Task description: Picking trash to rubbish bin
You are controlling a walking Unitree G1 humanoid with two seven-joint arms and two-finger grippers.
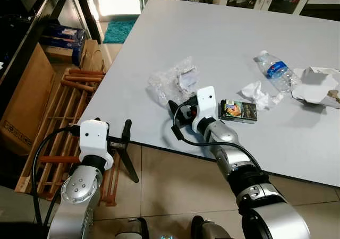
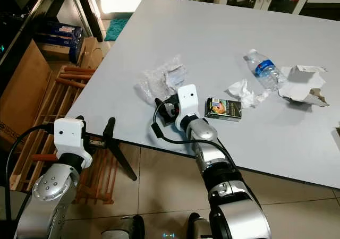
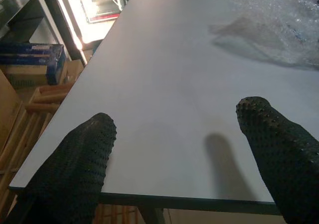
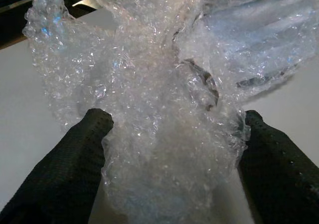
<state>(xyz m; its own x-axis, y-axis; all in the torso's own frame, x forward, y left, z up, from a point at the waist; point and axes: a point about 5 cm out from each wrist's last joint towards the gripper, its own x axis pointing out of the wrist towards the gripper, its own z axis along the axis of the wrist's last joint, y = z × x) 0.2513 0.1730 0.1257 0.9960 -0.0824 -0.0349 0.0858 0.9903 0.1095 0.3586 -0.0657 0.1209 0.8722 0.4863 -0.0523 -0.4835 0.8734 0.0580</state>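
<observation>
My left tool (image 1: pixel 126 142) hangs spread wide just off the tabletop's (image 1: pixel 223 37) near edge, holding nothing. On the tabletop, my right tool (image 4: pixel 174 149) stands wide with the bubble wrap (image 1: pixel 172 80) between its fingers (image 4: pixel 75 159), not yet pinched. A small box (image 1: pixel 238 111) lies just right of that wrist.

both hands (image 3: pixel 174 154) (image 4: pixel 172 164) open, fingers spread.

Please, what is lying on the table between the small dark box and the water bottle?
Between the small dark box and the water bottle lies a crumpled white tissue on the table; both eye views show it.
</observation>
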